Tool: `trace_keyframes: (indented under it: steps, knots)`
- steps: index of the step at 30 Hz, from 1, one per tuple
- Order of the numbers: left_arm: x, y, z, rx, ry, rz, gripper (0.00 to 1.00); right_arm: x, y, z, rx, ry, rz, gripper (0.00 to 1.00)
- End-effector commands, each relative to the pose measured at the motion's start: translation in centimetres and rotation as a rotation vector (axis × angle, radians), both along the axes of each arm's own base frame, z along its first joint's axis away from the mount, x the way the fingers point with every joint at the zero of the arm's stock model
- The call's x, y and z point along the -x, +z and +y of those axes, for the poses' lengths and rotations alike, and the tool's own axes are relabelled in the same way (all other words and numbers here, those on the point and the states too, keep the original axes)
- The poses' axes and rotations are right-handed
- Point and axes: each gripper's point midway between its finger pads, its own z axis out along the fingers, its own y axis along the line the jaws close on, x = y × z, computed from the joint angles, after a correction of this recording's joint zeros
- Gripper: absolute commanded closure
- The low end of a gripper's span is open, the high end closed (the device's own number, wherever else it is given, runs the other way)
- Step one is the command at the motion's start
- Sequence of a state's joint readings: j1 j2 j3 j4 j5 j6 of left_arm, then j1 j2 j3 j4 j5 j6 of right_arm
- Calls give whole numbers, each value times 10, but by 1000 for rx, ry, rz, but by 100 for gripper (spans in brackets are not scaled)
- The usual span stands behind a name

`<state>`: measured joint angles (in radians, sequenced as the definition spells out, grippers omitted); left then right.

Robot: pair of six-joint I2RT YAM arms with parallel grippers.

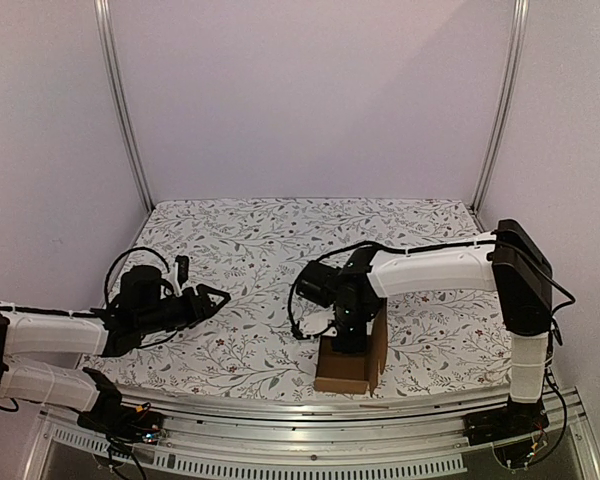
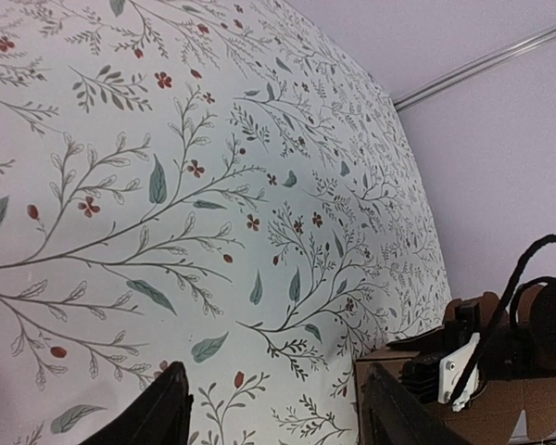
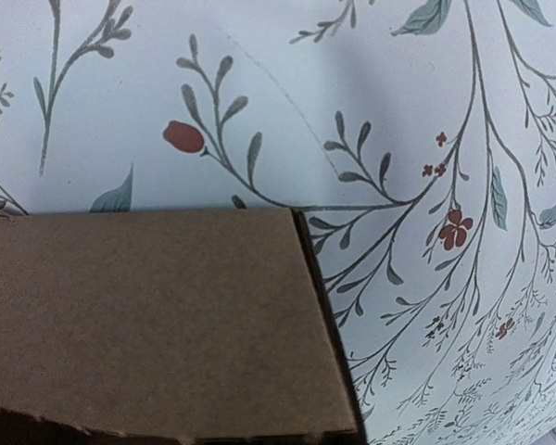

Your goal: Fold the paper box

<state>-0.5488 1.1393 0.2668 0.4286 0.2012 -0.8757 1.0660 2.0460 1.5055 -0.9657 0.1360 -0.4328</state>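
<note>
- Top external view is showing one plain brown cardboard box (image 1: 346,374), matte and unprinted, small and squarish. It is sitting on the table (image 1: 260,235) near the front edge, a little right of the middle.
- One panel is standing upright along the box's right side and rising above the rest of it. The face nearest the arm bases is looking flat and closed.
- Left wrist view is catching the same box in its lower right corner, with rounded tab edges poking up and a notched flap at the frame's edge.
- Right wrist view is showing a flat brown panel across its lower left. A dark raw edge is running down the panel's right side and a ragged edge along its bottom.
- A white cloth printed with leafy sprigs and small red flowers (image 1: 230,250) is covering the table under the box.
- The right gripper (image 1: 348,342) is pointing down and reaching inside the open box. Its jaws are hiding behind its own body and the cardboard, so I cannot tell how they are standing.
- The left gripper (image 1: 218,297) is hovering well apart from the box, off to the left. Its jaws are standing wide with only cloth showing between them.
- Counting: one box, one cloth, two arms, two grippers.
</note>
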Motion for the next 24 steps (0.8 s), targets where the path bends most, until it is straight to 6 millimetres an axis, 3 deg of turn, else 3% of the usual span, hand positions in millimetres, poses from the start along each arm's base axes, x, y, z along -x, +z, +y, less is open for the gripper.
trace_keyframes:
  steps: [1, 6, 16, 24]
  knots:
    - [-6, 12, -3, 10, 4, 2, 37, -7, 2, 6, -46, 6, -102, 83]
    - [-11, 17, -5, -22, -1, 10, 37, 0, 9, 4, -68, 13, -85, 82]
    - [-27, 20, -14, -44, -29, 22, 38, 4, -5, 5, -49, 23, -50, 79]
    - [-28, 17, -16, -37, -37, 28, 39, 5, -12, 4, -33, 28, -42, 75]
